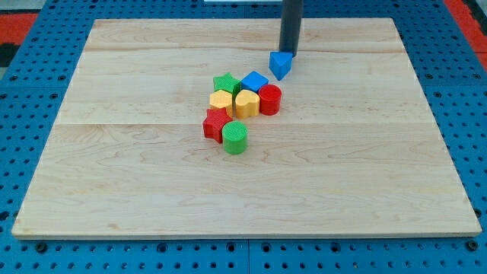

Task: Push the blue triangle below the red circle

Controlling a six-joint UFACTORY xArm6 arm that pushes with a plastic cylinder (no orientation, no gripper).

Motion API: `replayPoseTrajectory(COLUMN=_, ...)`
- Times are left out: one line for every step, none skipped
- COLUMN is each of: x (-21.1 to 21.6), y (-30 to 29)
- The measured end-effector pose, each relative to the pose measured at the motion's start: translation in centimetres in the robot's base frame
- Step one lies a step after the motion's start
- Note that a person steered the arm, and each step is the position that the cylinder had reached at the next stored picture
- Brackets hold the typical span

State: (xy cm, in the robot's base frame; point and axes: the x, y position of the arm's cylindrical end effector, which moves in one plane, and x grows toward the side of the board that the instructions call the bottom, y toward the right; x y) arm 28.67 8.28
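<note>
Tip position: my tip [290, 53] stands at the view's top of the blue triangle [281, 65], touching it or just beside it; the rod rises straight out of the view's top edge.
Gripper state: none fitted; the arm ends in a bare rod, so there is nothing to open or close.
Task block: the blue triangle lies apart from the cluster, toward the view's top right of it, near the red circle [270, 100] but not touching it.
Reason for placement: judged from the task, the tip sits on the far side of the triangle so that a push toward the view's bottom carries it past the circle's right flank.
Target spot: the bare board just below the red circle, on the view's bottom side.
Cluster: green star [225, 83], blue cube [254, 81], yellow hexagon [221, 100], yellow heart [246, 103], red star [215, 122], green circle [236, 138], packed touching or nearly so.
Count: blue two, green two, yellow two, red two; eight blocks.
Risk: a straight push may clip the red circle.
Surface: wooden board [365, 175].
</note>
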Motion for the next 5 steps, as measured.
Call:
replayPoseTrajectory(x=1.4, y=1.6)
replayPoseTrajectory(x=0.2, y=1.5)
replayPoseTrajectory(x=-2.3, y=-1.2)
replayPoseTrajectory(x=-1.8, y=-4.5)
replayPoseTrajectory(x=0.4, y=-2.9)
